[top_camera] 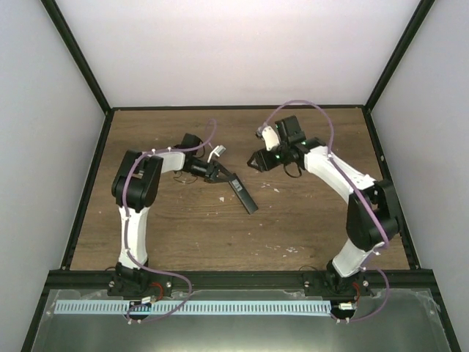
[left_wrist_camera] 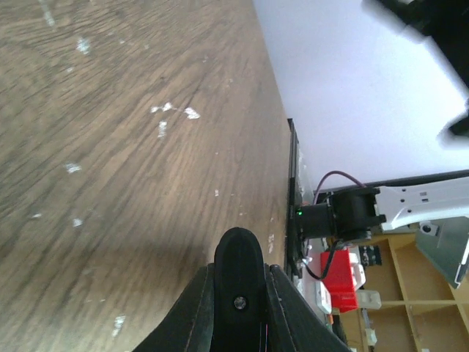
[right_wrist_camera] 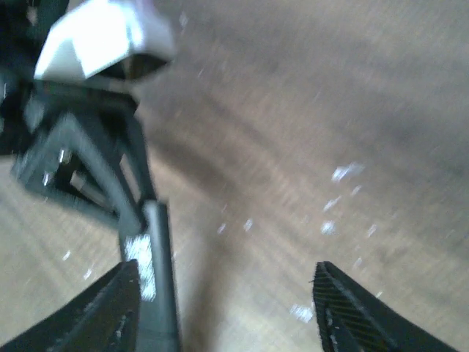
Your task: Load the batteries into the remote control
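Observation:
My left gripper [top_camera: 218,174] is shut on one end of the remote control [top_camera: 243,195], a long slim black bar that slants down to the right just above the wooden table [top_camera: 183,235]. In the left wrist view the fingers [left_wrist_camera: 192,308] clamp the remote's rounded black end [left_wrist_camera: 238,264] on both sides. My right gripper [top_camera: 254,161] is open and empty, just right of the remote. In the blurred right wrist view its fingers [right_wrist_camera: 352,315] stand wide apart, and the remote [right_wrist_camera: 157,271] stands by the left finger. No blue batteries show in any view.
White walls and a black frame [top_camera: 95,161] enclose the table. The right arm's base [left_wrist_camera: 344,216] and a red box [left_wrist_camera: 338,282] lie beyond the table edge in the left wrist view. The left gripper's body [right_wrist_camera: 73,147] fills the right wrist view's upper left.

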Robot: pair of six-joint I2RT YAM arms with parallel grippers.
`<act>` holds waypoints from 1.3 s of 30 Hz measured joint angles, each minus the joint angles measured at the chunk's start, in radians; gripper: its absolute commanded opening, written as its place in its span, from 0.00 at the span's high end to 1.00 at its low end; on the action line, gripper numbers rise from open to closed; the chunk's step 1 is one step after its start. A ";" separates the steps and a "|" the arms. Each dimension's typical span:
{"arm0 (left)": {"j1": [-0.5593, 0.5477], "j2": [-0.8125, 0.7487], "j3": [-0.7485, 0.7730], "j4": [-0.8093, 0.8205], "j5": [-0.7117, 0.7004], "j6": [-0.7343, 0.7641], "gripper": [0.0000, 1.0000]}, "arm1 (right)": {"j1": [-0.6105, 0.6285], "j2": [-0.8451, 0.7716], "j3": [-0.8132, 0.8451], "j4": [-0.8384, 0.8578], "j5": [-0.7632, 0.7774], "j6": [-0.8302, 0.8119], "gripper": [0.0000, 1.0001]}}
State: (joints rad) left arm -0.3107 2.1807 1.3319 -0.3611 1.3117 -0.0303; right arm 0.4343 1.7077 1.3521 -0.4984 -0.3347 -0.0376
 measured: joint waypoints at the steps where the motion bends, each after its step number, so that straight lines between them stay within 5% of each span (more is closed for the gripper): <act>1: 0.000 -0.010 0.000 0.000 0.003 -0.004 1.00 | -0.002 -0.031 -0.042 -0.012 -0.020 -0.005 0.39; 6: 0.000 -0.067 0.001 0.006 0.039 -0.035 1.00 | -0.005 -0.089 -0.181 -0.059 -0.178 -0.039 0.24; 14: -0.001 -0.164 0.002 -0.039 0.066 -0.033 1.00 | -0.003 -0.085 -0.247 -0.073 -0.378 -0.098 0.24; 25: -0.007 -0.209 -0.010 -0.123 0.073 0.020 1.00 | -0.003 -0.003 -0.192 -0.140 -0.591 -0.191 0.51; 39: -0.012 -0.209 -0.011 -0.153 0.090 0.039 1.00 | -0.004 0.048 -0.148 -0.199 -0.672 -0.240 0.85</act>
State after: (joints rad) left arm -0.3229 1.9717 1.3212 -0.5140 1.4017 0.0086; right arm 0.4305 1.7561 1.2037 -0.6975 -1.0065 -0.2779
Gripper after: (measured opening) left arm 0.154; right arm 0.192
